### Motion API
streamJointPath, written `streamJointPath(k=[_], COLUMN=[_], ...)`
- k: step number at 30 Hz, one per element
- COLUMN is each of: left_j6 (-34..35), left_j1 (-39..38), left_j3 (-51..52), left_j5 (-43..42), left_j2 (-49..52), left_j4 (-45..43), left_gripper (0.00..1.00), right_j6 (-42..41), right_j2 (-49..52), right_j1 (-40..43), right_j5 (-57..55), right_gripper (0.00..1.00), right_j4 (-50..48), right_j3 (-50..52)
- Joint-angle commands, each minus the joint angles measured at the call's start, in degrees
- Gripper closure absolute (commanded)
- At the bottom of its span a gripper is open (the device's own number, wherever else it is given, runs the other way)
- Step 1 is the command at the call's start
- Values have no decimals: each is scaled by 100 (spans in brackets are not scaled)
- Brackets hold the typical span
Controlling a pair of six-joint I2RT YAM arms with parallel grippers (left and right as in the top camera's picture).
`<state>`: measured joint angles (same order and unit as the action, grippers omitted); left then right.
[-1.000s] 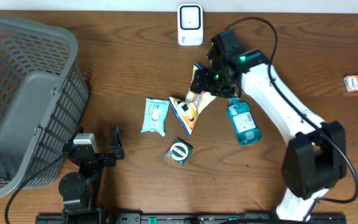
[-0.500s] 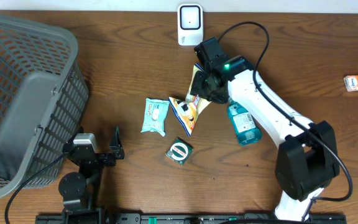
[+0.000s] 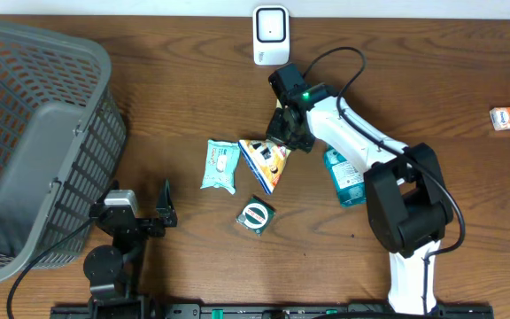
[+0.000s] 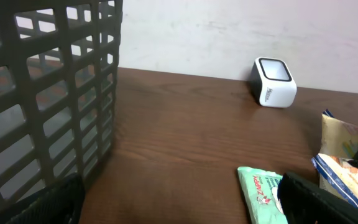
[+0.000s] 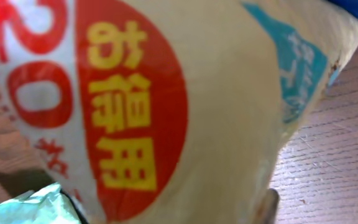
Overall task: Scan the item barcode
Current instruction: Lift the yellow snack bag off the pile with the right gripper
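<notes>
Cream snack packet (image 3: pixel 268 159), red-and-blue printed: laid on bench (image 3: pixel 432 62) below white scanner (image 3: pixel 271 35), upper end pinched by closed jaws of right gripper (image 3: pixel 289 127). Jaws of left gripper (image 3: pixel 165 211) held wide open beside grey basket (image 3: pixel 106 66).

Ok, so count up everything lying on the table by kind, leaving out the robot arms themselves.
Baskets: 1, the grey basket
Scanners: 1, the white scanner
Bottles: 1, the blue bottle
Soft packs: 4, the snack bag, wipes pack, green pack, orange pack
Total: 7
</notes>
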<state>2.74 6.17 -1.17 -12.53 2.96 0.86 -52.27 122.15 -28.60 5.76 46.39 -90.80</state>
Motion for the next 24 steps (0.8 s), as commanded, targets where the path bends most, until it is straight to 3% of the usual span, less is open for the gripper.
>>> streamJointPath(k=[1,4,6,9,11,14,16,21,24], left_j6=[-13,-13,-13,-13,-13,-13,-13,-13,-13], left_j1=[2,2,2,2,2,2,2,2,2], left_j3=[94,94,94,94,94,94,94,94,94], left_j5=[-70,-72,-72,-72,-72,-72,-72,-72,-72], left_j2=[-11,-11,-9,-9,-9,-11,-9,-9,-11], left_j4=[190,190,190,190,190,190,190,190,190], left_gripper=[2,2,2,2,2,2,2,2,2], right_j6=[94,863,1812,3976,5888,7777,8052,7705,6629], right_j2=[431,184,-70,-468,-710,-837,-831,-813,-813], right_j1=[50,203,358,713,1067,1497,1735,2006,2037], right_j5=[382,800,1268,3110,4996,6518,7051,7521,7444], right_gripper=[99,99,99,99,99,99,99,99,94], right_j4=[70,50,57,282,874,1784,2166,2896,3641], right_j3=[216,149,140,140,140,140,146,153,157])
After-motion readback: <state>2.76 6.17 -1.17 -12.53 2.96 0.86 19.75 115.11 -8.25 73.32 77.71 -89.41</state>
